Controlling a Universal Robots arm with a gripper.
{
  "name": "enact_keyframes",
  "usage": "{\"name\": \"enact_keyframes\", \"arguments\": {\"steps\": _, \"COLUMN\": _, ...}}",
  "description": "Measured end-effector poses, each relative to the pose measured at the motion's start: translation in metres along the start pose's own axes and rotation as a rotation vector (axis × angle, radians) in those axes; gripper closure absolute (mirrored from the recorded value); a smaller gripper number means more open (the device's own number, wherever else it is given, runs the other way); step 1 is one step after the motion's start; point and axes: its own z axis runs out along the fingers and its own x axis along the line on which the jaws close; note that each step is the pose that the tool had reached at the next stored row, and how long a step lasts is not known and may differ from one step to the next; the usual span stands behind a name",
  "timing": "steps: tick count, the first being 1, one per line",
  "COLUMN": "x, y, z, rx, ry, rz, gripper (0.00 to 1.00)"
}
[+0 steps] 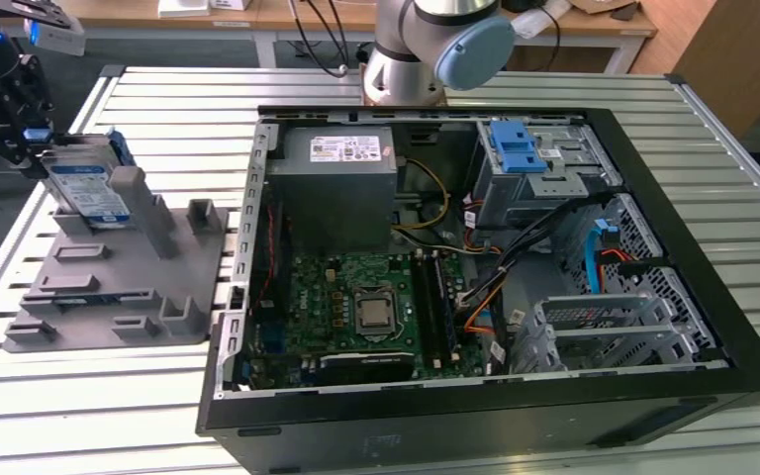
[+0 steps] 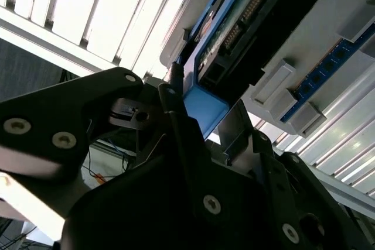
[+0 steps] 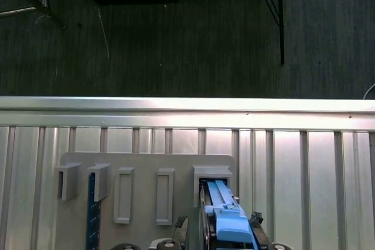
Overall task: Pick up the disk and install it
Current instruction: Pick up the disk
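In the exterior view the disk (image 1: 86, 188) stands on edge in the grey fixture (image 1: 103, 287) near the slatted worktop's (image 1: 513, 84) border, well apart from the open computer case (image 1: 486, 267), the pincer (image 1: 37, 139) at its top. In the second wrist view the pincer (image 2: 202, 100) straddles the disk's (image 2: 228, 39) blue rail (image 2: 204, 112); whether it clamps cannot be told. In the first wrist view bare worktop (image 3: 293, 156) lies beside the disk (image 3: 225, 215), dark floor (image 3: 176, 45) beyond.

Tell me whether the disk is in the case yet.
Out: the disk stands on edge in the grey holder beside the case, with the gripper at it.
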Motion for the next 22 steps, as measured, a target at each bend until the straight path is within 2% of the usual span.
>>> {"name": "enact_keyframes", "arguments": {"steps": 5, "x": 0.0, "y": 0.0, "z": 0.0, "rx": 0.0, "ry": 0.0001, "rz": 0.0, "gripper": 0.51}}
{"name": "enact_keyframes", "arguments": {"steps": 6, "x": 0.0, "y": 0.0, "z": 0.0, "rx": -0.0001, "ry": 0.0002, "rz": 0.0, "gripper": 0.58}}
{"name": "enact_keyframes", "arguments": {"steps": 9, "x": 0.0, "y": 0.0, "z": 0.0, "rx": -0.0001, "ry": 0.0003, "rz": 0.0, "gripper": 0.6}}
{"name": "enact_keyframes", "arguments": {"steps": 10, "x": 0.0, "y": 0.0, "z": -0.0001, "rx": -0.0001, "ry": 0.0003, "rz": 0.0, "gripper": 0.64}}
{"name": "enact_keyframes", "arguments": {"steps": 16, "x": 0.0, "y": 0.0, "z": -0.0001, "rx": 0.0001, "ry": 0.0006, "rz": 0.0, "gripper": 0.64}}
{"name": "enact_keyframes", "arguments": {"steps": 22, "x": -0.0001, "y": 0.0001, "z": -0.0029, "rx": 0.0, "ry": 0.0007, "rz": 0.0, "gripper": 0.64}}
